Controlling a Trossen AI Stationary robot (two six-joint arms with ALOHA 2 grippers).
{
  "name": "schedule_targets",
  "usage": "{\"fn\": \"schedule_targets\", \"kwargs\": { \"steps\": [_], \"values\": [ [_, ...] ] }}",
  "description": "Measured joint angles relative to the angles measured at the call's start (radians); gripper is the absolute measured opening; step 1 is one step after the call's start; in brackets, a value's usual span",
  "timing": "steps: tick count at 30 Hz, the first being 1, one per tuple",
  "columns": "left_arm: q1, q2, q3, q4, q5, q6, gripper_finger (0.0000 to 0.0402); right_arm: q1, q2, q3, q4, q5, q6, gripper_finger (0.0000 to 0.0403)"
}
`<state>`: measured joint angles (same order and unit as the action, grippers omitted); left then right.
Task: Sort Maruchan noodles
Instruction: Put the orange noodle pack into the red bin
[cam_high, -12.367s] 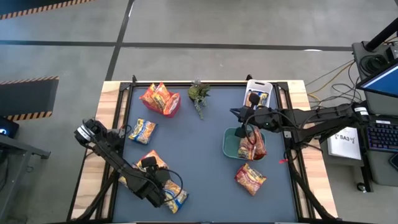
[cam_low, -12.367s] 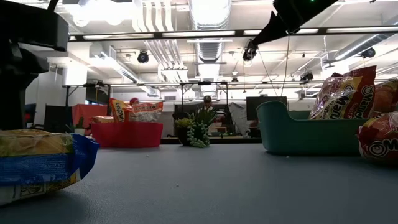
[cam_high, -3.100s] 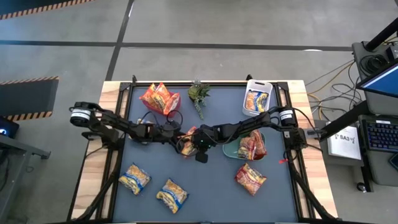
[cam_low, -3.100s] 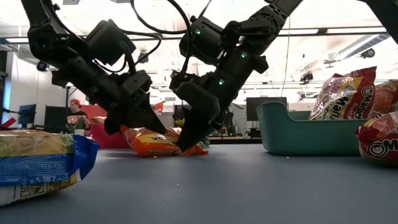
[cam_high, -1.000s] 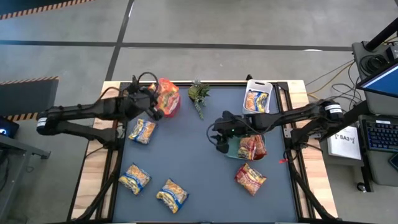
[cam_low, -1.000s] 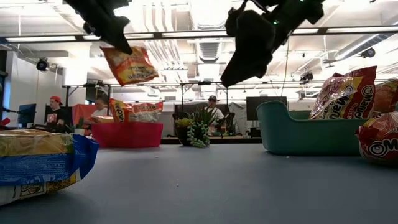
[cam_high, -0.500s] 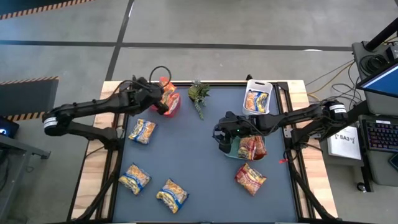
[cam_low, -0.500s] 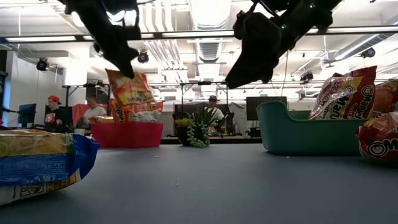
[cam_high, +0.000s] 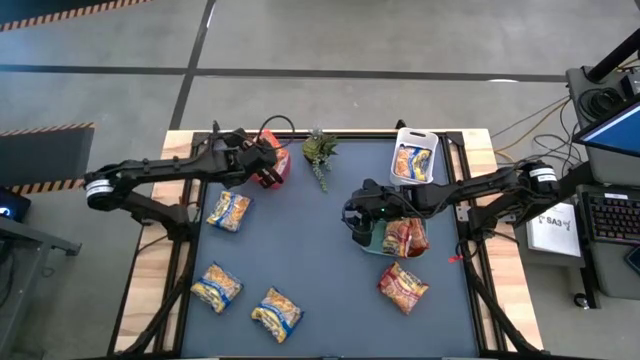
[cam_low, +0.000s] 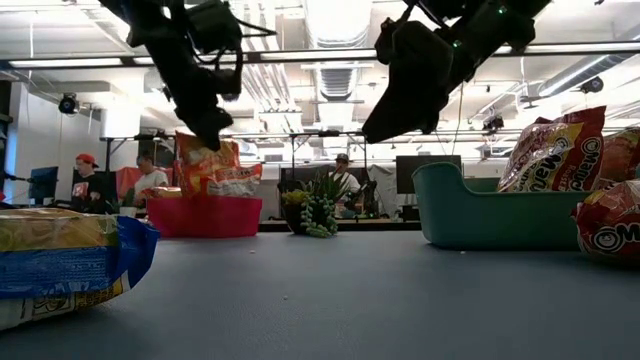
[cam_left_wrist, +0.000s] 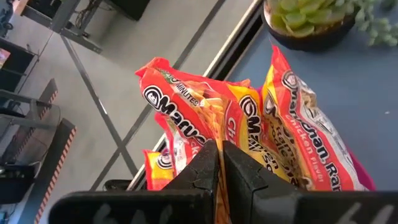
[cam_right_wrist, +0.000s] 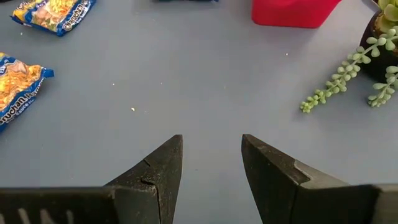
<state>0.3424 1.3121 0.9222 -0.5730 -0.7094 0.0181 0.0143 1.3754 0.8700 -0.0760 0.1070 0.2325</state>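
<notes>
1. Your left gripper (cam_high: 262, 153) is over the red bin (cam_high: 281, 168) at the table's far left, fingers (cam_left_wrist: 200, 171) pinched shut on an orange packet (cam_left_wrist: 205, 115).
2. The held packet (cam_low: 205, 160) hangs upright, its lower end down among the other orange packets (cam_left_wrist: 305, 146) standing in that bin (cam_low: 203, 215).
3. Your right gripper (cam_high: 357, 226) hovers above the mat just beside the teal bin (cam_high: 372, 238), fingers (cam_right_wrist: 163, 167) parted, nothing between them.
4. The teal bin (cam_low: 490, 212) holds red packets (cam_high: 405, 235); one more red packet (cam_high: 403, 285) lies flat on the mat near it, toward the front edge.
5. The white tray (cam_high: 416, 135) at the far right holds a yellow-and-blue packet (cam_high: 411, 160).
6. Three yellow-and-blue packets lie loose on the left half of the mat: one below the red bin (cam_high: 228, 210), two nearer the front (cam_high: 216, 287) (cam_high: 277, 313).
7. The small green plant (cam_high: 319, 152) sits at the far edge between the red bin and the white tray.
</notes>
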Motion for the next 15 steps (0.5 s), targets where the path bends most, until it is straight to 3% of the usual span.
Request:
{"fn": "schedule_targets", "kwargs": {
  "steps": [15],
  "values": [
    [0.000,0.093,0.001,0.045,-0.011,0.000,0.0000,0.000,0.000,-0.001,0.007,0.000,-0.006,0.0155]
  ]
}}
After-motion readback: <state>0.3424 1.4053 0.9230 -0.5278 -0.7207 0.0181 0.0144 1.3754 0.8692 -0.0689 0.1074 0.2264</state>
